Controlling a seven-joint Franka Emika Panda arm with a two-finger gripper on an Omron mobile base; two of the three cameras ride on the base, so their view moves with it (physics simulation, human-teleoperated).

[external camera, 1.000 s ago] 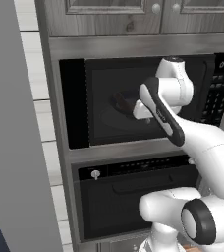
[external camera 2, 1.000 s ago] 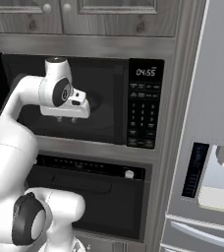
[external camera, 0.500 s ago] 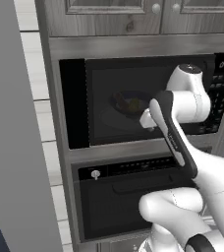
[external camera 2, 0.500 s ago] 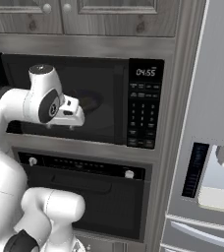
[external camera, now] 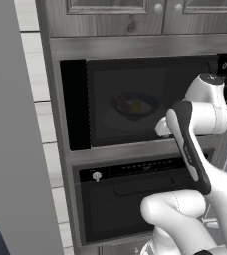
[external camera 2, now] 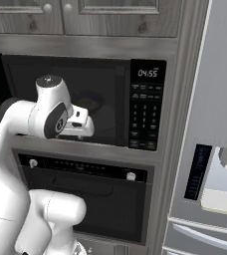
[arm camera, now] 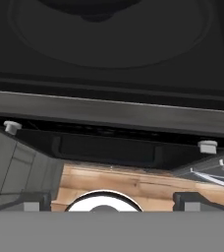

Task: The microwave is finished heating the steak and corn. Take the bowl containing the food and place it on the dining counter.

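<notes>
Since a second ago the arm has swung across the front of the microwave (external camera: 135,107): its hand was over the middle of the glass in the left base view and now sits toward the door's right side, so the food shows again.

The bowl (external camera: 134,105) sits on the turntable inside, and through the dark glass I can make out the yellow corn (external camera: 137,105) and a reddish bit that I take for the steak (external camera: 121,100). From the right base view the bowl is a dim round shape behind the door (external camera 2: 88,101).

The gripper (external camera 2: 85,130) hangs low by the door's bottom edge. I can't tell from any view whether its fingers are apart or together; the hand view looks down past the microwave's base at the oven (arm camera: 109,145) below.

My guess on handling: the bowl looks rigid and glazed, so probably slick, shallow and round, with 2 loose items that could roll if it tips. I'd pinch the rim at 1 side, 1 finger inside and 1 outside, and keep it level. The door looks closed to me, so that comes 1st.

Smooth black glass, brushed grey trim, grained grey wood cabinets (external camera: 135,20) above.
</notes>
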